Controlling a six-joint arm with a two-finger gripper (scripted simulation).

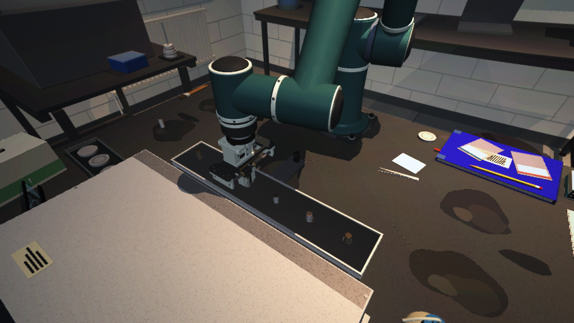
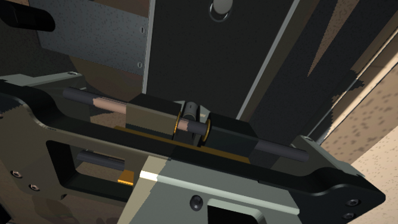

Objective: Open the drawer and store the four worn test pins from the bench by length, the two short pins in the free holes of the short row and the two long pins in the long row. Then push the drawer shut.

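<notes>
A small grey test pin (image 2: 190,110) is mostly hidden between my fingers, with only its top showing in the wrist camera. The open drawer (image 1: 281,201) sticks out from under the pale cabinet top as a long black tray with a white rim. Three pins stand in it to the right of my hand: one dark (image 1: 276,198), one grey (image 1: 309,217) and one brown-capped (image 1: 347,238). Another pin (image 1: 198,154) stands near the drawer's far left end. My gripper (image 1: 245,179) is low over the left part of the drawer, closed around the grey test pin.
The cabinet top (image 1: 152,257) overhangs the drawer's near side. A dark bracket with a small black post (image 1: 296,156) sits just behind the drawer. Farther right on the bench lie a white card (image 1: 408,163), a ruler and a blue board (image 1: 501,164).
</notes>
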